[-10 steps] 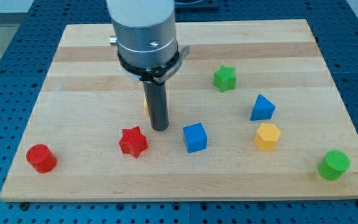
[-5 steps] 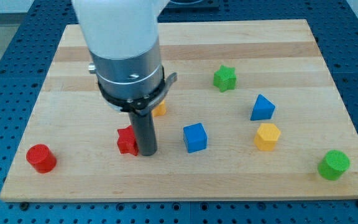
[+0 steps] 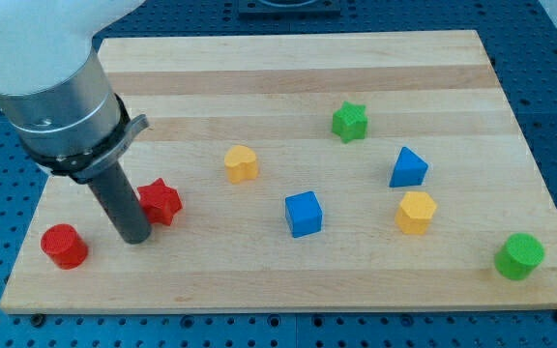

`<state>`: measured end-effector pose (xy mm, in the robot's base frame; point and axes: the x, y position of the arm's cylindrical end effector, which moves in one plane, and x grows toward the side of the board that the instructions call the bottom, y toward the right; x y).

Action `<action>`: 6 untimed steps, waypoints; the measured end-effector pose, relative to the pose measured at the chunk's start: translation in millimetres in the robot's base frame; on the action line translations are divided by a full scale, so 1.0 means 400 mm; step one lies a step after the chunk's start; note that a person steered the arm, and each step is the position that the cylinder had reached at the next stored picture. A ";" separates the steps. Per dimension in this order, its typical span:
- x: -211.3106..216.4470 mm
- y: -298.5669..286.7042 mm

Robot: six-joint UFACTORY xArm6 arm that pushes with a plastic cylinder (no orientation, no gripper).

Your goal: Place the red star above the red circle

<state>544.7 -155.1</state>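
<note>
The red star [image 3: 161, 202] lies on the wooden board at the view's left, up and to the right of the red circle [image 3: 64, 246], which sits near the bottom left corner. My tip [image 3: 133, 236] rests on the board between them, touching or nearly touching the star's lower left side. The rod hides part of the star's left edge.
A yellow block [image 3: 241, 163] lies right of the star. A blue cube [image 3: 304, 214] is at the middle. A green star [image 3: 350, 122], a blue triangle [image 3: 408, 167], a yellow hexagon [image 3: 417, 212] and a green circle [image 3: 520, 256] are on the right. The board's left edge [image 3: 29, 227] is close.
My tip has swept left and slightly down across the board. The red star has been pushed left and a little up. The yellow block, hidden before, now shows.
</note>
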 end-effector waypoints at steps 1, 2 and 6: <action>-0.008 0.156; -0.066 0.193; -0.092 0.001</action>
<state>507.9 -154.5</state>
